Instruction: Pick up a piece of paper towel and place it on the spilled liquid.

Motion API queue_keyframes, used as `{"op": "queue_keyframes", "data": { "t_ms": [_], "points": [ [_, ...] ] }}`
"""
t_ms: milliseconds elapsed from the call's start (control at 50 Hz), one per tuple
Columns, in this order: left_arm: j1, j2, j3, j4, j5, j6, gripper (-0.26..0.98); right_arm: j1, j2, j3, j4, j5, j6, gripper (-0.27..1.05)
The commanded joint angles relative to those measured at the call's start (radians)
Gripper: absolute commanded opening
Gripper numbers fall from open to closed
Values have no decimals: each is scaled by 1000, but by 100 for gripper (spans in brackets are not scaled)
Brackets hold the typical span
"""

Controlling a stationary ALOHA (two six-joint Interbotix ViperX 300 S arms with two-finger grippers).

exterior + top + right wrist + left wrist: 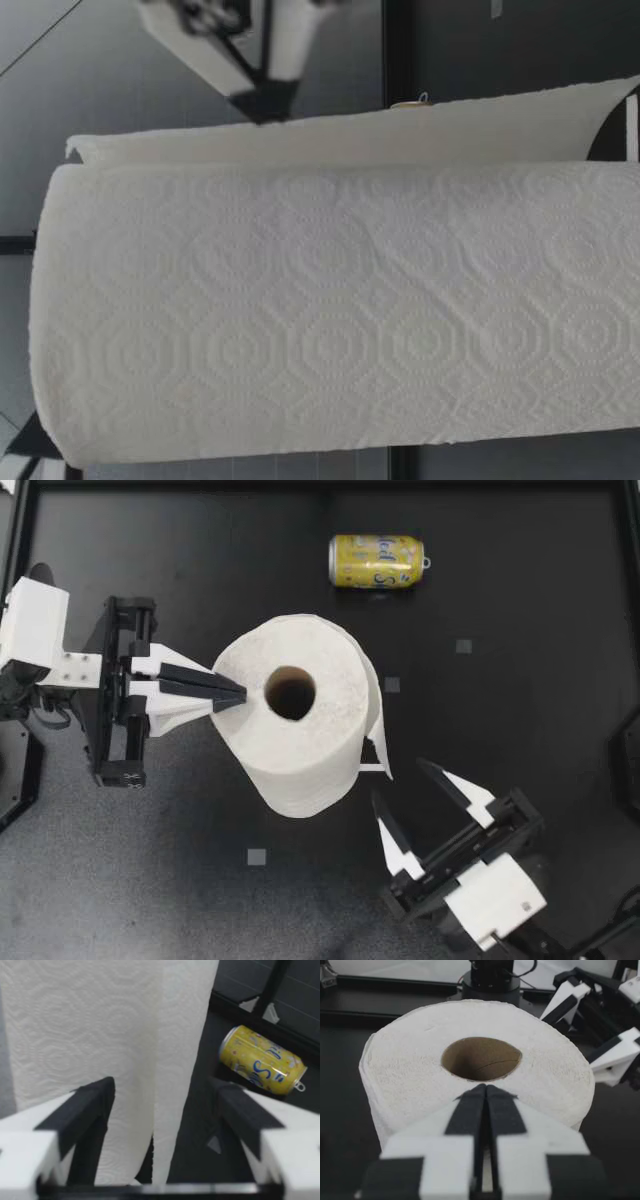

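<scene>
Top view: the paper towel roll [291, 715] stands upright. My left gripper [241, 693] is closed, with its tips over the roll's top. My right gripper [398, 780] is wide open beside the loose sheet [376, 730].

Low view: the roll [330, 320] fills almost everything.

Left wrist view: the closed fingers [470, 1110] point at the core [481, 1059].

Right wrist view: the sheet [180, 1060] hangs between the spread fingers [85, 1105], with a yellow can [262, 1060] beyond.

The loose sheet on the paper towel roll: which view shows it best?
The right wrist view: the loose sheet hangs between the open fingers of my right claw. The top view shows only its edge beside the roll; the low view shows it beyond the roll; the left wrist view hides it.
</scene>
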Motion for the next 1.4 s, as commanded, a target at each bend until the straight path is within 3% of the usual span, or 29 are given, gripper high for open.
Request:
{"op": "queue_keyframes", "data": {
  "t_ms": [0, 660, 1140, 1260, 1380],
  "points": [
    [3, -9, -14, -3, 0, -2, 1, -28, -9, -15, -2, -5, 2, 71],
    [3, -18, 3, -6, 11, -5, 1, -166, -41, 40, 0, -14, -3, 71],
    [3, -15, 11, -6, 12, -14, 1, -239, -69, 41, -101, -54, -5, 70],
    [3, -14, 11, -6, 12, -15, 1, -241, -78, 43, -110, -69, -5, 60],
    [3, -9, 11, -6, 12, -18, 1, -241, -83, 46, -109, -67, -6, 38]
  ]
}}
